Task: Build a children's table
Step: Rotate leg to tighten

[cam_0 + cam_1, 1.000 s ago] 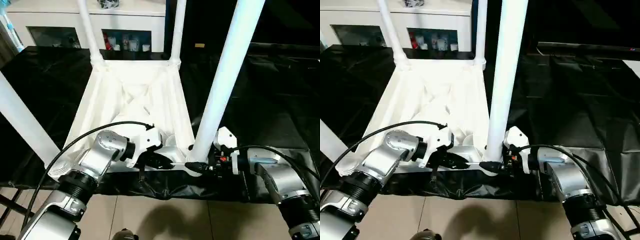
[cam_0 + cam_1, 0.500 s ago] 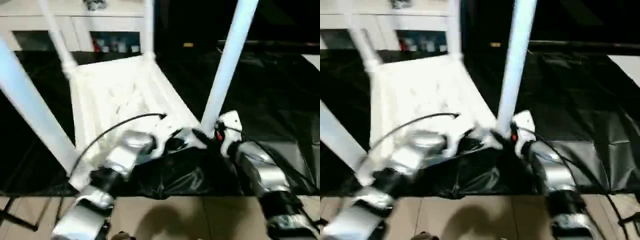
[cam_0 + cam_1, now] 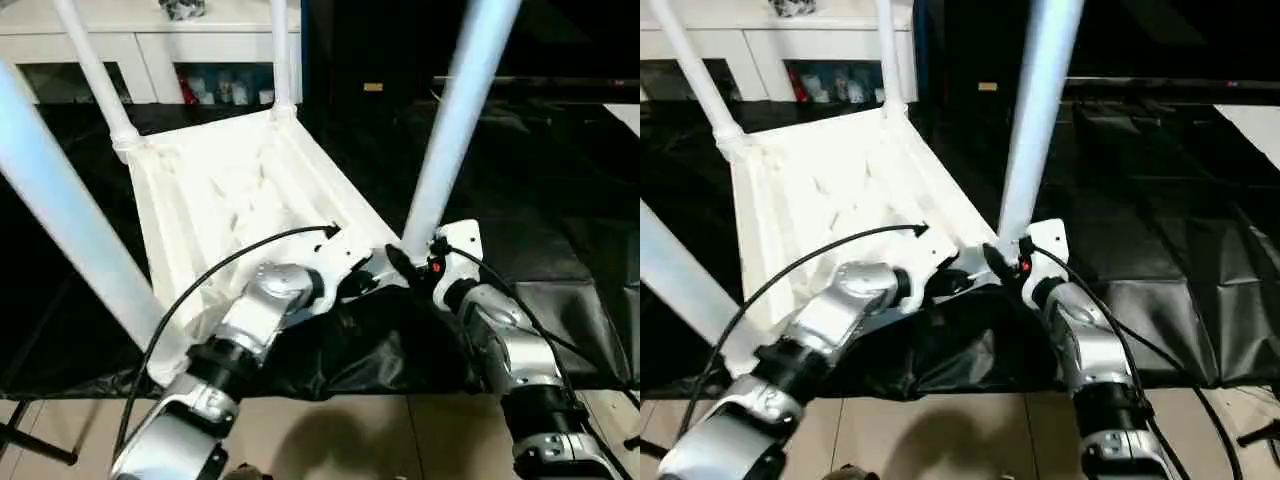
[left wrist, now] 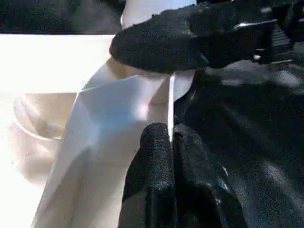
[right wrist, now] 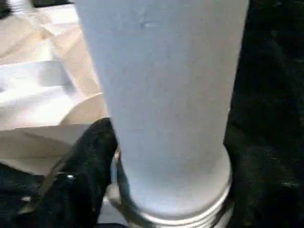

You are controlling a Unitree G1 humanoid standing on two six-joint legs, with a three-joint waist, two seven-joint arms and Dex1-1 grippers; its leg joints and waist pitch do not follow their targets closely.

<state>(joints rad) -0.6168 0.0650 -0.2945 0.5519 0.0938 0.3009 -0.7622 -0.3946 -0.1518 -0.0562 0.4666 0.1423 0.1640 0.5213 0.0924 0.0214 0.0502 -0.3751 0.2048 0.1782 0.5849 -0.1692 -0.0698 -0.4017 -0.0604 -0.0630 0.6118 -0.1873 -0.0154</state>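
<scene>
Children's table (image 3: 235, 190) lies upside down on the black-covered tabletop (image 3: 560, 190), all four white legs up.

Left jaws (image 4: 172, 137): pressed together on the thin raised rim (image 4: 169, 102) of the table at its near corner. The rim edge runs straight into the seam between the two black fingers (image 4: 152, 171), so this reads as a pinch on the rim. From the head camera the left jaws (image 3: 372, 276) sit right at that corner, silver forearm reaching in low across the near edge.

Right jaws (image 3: 405, 262): wrapped around the base of the near right leg (image 3: 455, 120), just above its corner socket (image 5: 90, 107). In the right wrist view the leg (image 5: 166, 95) stands between the jaws, a black finger (image 5: 80, 171) against one side and the dark of the other on the far side. Contact looks close, but I can't tell from the frames whether it's clamped or just spread around it.

Both jaws meet at the same corner, nearly touching: in the left wrist view a right finger (image 4: 190, 40) crosses just beyond the left jaws' tips.

A white cabinet (image 3: 150, 40) stands behind, well apart from both jaws.
</scene>
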